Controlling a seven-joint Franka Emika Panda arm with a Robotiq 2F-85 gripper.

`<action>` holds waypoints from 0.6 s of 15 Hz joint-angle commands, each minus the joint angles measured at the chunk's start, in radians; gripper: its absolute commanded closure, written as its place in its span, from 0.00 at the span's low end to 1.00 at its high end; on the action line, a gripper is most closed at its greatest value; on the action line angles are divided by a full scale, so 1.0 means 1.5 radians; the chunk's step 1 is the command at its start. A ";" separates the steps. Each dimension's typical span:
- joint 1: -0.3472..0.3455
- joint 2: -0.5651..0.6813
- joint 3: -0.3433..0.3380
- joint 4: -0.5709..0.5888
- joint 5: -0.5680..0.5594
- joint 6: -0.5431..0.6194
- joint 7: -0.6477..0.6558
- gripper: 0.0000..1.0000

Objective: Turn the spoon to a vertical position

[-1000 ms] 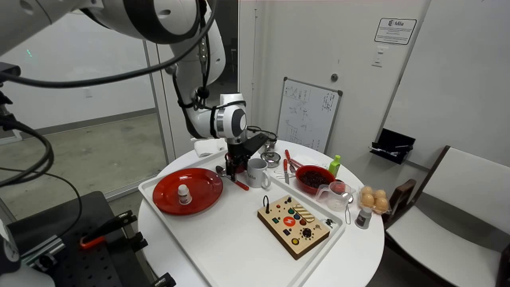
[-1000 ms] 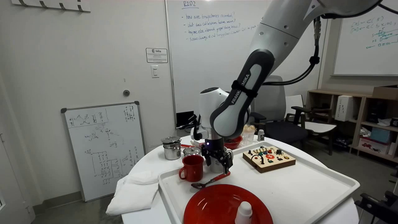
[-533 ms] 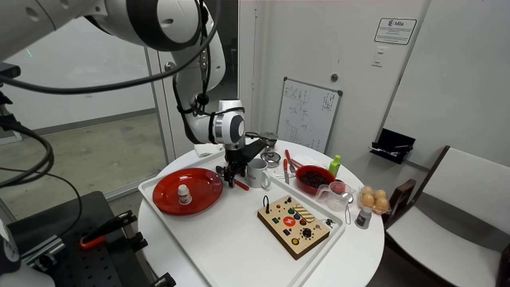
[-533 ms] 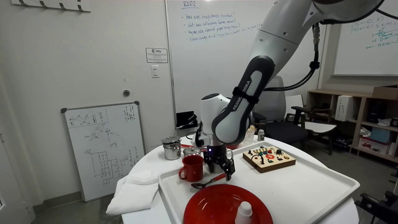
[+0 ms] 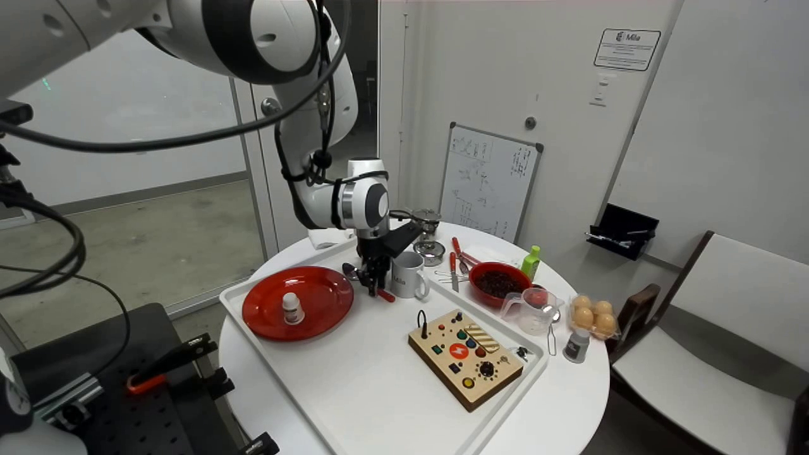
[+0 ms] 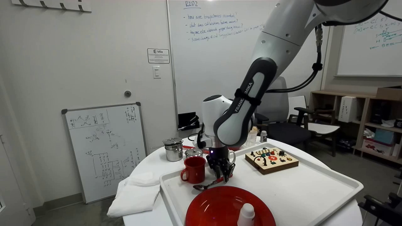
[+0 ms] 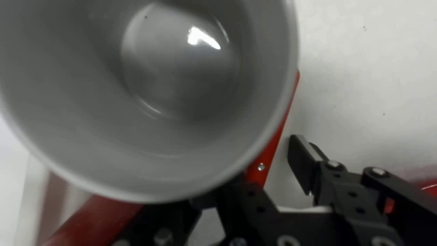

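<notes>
The black pincer point(image 6: 222, 179) has just narrowed astride the slim, red-handled metal spoon point(image 6: 214, 182), which lies flat just beside the round, glossy red plate point(image 6: 216, 205). From where I stand its jaws look apart, so turning probably awaits a firm hold.

I have a round white table point(image 5: 572, 401) on my screens, bearing a white tray point(image 5: 354, 379) and, beside that, a cloth point(image 6: 135, 196), a pot point(image 6: 173, 153), a red bowl point(image 5: 486, 301), a measuring cup point(image 5: 532, 319), a pack of eggs point(image 5: 593, 316) and a shaker point(image 5: 576, 346).
</notes>
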 commanded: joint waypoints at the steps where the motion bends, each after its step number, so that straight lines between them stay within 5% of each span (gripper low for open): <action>1: -0.003 0.007 0.003 0.008 0.010 0.002 -0.007 0.89; 9: -0.006 0.002 0.006 0.005 0.020 -0.003 0.001 0.89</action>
